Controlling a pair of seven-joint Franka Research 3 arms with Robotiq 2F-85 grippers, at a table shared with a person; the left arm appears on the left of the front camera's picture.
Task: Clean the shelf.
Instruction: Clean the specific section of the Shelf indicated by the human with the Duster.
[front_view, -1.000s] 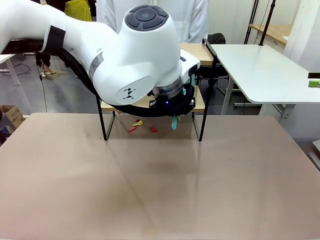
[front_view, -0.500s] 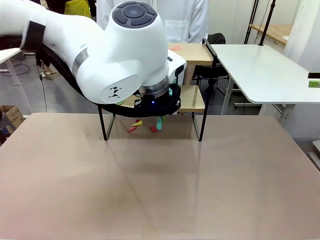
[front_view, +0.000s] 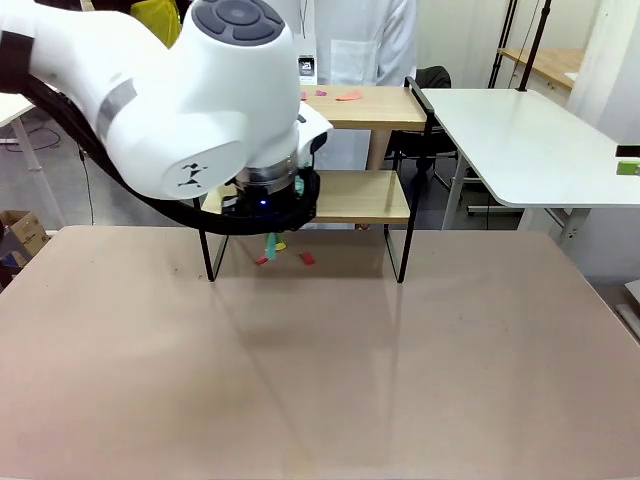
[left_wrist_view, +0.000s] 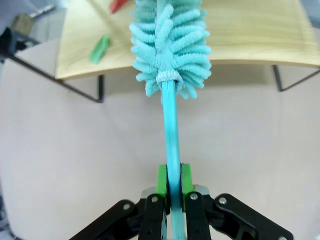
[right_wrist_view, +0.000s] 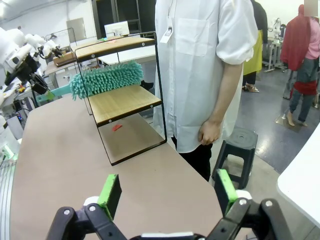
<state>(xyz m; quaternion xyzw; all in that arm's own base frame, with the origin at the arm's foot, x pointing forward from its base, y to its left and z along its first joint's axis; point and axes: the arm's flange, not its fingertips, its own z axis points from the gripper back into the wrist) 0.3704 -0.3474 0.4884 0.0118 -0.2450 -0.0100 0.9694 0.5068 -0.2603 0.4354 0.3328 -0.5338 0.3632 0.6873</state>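
Observation:
The shelf (front_view: 362, 195) stands at the table's far side, two light wooden boards in a black frame. My left gripper (left_wrist_view: 173, 182) is shut on the teal handle of a fluffy teal duster (left_wrist_view: 170, 40), whose head lies over the lower board (left_wrist_view: 250, 35) at its left end. In the front view the left gripper (front_view: 268, 218) hangs before that end, the handle (front_view: 270, 244) poking out below. A green scrap (left_wrist_view: 99, 48) and a red scrap (left_wrist_view: 117, 5) lie on that board. My right gripper (right_wrist_view: 167, 191) is open, far from the shelf (right_wrist_view: 125, 102), seeing the duster head (right_wrist_view: 107, 79).
Red and yellow scraps (front_view: 280, 252) lie on the brown table (front_view: 320, 370) under the shelf; pink scraps (front_view: 348, 96) rest on the top board. A person in a white coat (right_wrist_view: 200, 75) stands behind the shelf, next to a black stool (right_wrist_view: 240, 145). A white table (front_view: 520, 140) stands at right.
My left arm has swung toward picture left along the lower board, carrying the duster with it. More of the lower board has come into sight.

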